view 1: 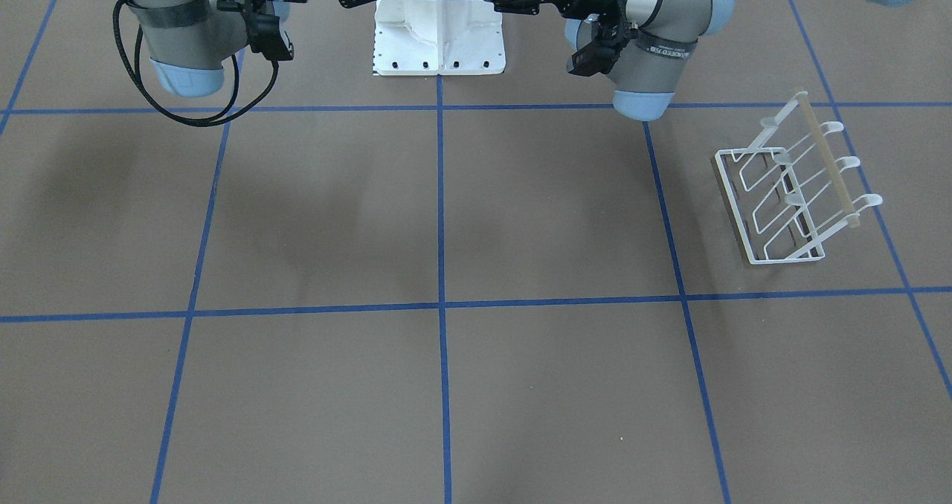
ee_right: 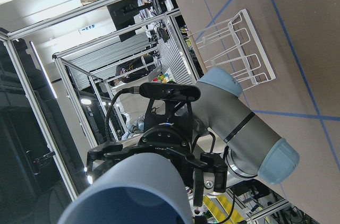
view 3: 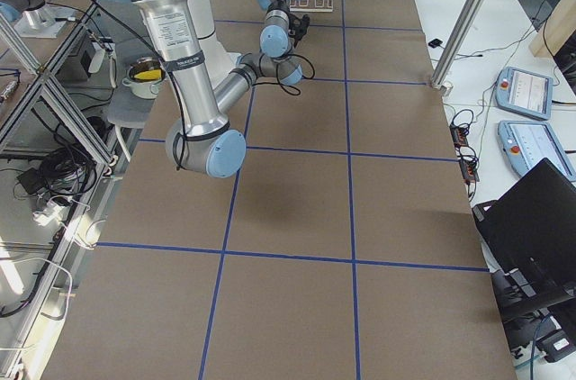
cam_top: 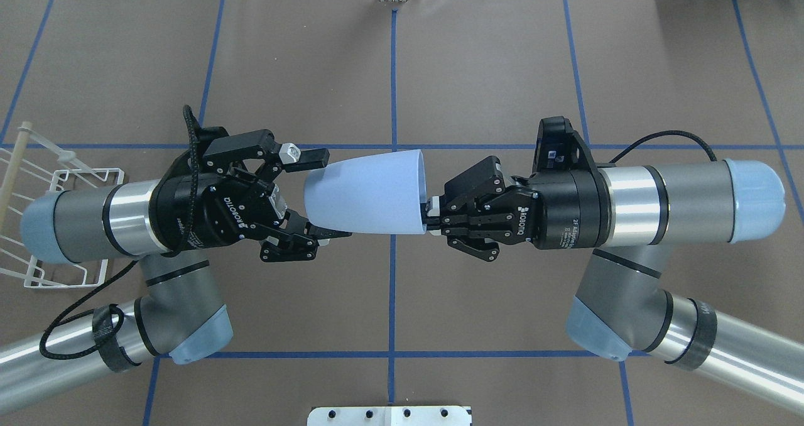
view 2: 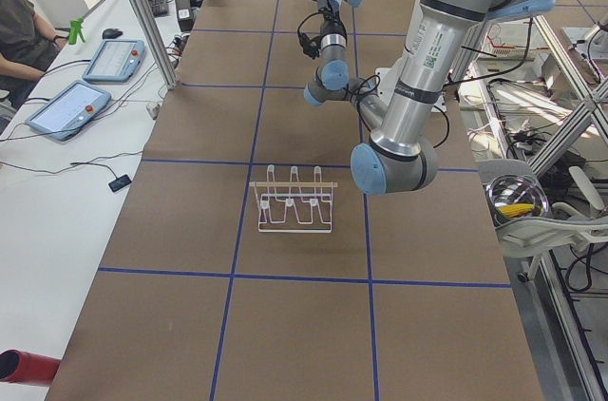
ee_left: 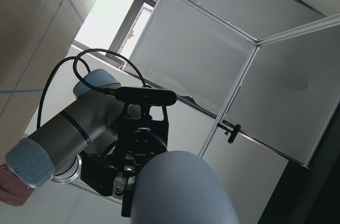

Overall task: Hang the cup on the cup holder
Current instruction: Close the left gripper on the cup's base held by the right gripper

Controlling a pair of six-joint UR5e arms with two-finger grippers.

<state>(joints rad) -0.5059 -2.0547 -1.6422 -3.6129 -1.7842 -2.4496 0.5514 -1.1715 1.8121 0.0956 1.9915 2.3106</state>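
Fingertips of the right gripper (cam_top: 432,215) are clenched on the rim wall of the cup (cam_top: 370,190), at the part of the rim nearer the robot. The left gripper (cam_top: 323,193) faces it from the other side with its jaws spread: one finger (cam_top: 306,156) lies just beyond the far side of the cup's narrow base, and the other runs along the near side. The overhead view does not show whether either of them presses on the plastic.

The cup lies level in the air between the two grippers, base toward the left arm and wide rim toward the right arm. It is above the blue tape line (cam_top: 393,87) that runs down the middle of the table (view 1: 520,207), not far from the white pedestal (view 1: 439,39).

Both arms reach inward from their own sides, wrists roughly in line with each other.

The cup holder (view 1: 790,195) stands on the table on the robot's left, well apart from the cup. Its wooden rod (view 1: 828,163) lies across the top of the slanted wire loops. In the overhead view the left arm covers part of it.
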